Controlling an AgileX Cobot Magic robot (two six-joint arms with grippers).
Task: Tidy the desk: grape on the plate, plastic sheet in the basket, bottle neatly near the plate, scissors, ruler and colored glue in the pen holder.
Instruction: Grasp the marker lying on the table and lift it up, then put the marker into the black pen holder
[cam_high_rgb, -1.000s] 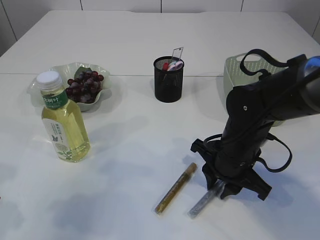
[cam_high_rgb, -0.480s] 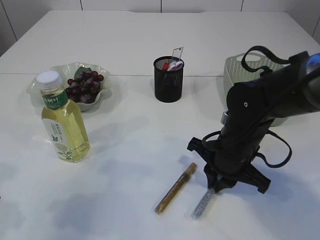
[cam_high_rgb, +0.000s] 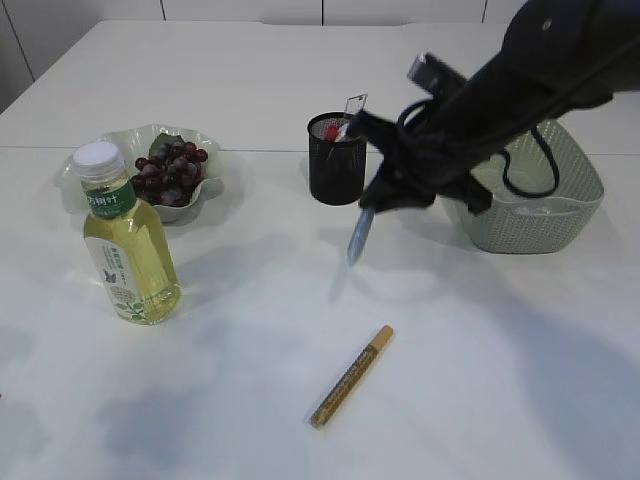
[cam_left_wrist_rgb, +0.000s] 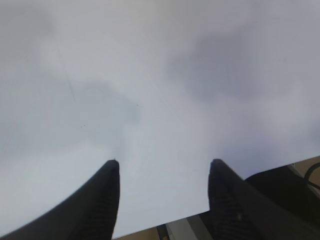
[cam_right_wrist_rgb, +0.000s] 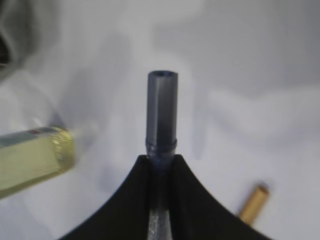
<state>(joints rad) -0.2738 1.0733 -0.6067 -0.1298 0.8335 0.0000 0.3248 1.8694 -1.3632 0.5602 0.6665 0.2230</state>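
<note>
My right gripper (cam_high_rgb: 372, 203) (cam_right_wrist_rgb: 161, 159) is shut on a silver glitter glue pen (cam_high_rgb: 358, 237) (cam_right_wrist_rgb: 162, 107) and holds it in the air, just right of the black mesh pen holder (cam_high_rgb: 337, 158), pen pointing down. A gold glue pen (cam_high_rgb: 351, 376) (cam_right_wrist_rgb: 253, 202) lies on the table in front. The grapes (cam_high_rgb: 170, 170) sit on the pale plate (cam_high_rgb: 128, 140). The tea bottle (cam_high_rgb: 125, 235) (cam_right_wrist_rgb: 32, 160) stands upright in front of the plate. Scissors and a ruler stick out of the pen holder. My left gripper (cam_left_wrist_rgb: 164, 165) is open over bare table, out of the exterior view.
A green woven basket (cam_high_rgb: 560, 195) stands at the right, partly behind my right arm. The white table's front edge shows in the left wrist view (cam_left_wrist_rgb: 165, 222).
My right gripper has lifted the silver glue pen off the table by the gold pen and carried it up and back, to beside the pen holder.
</note>
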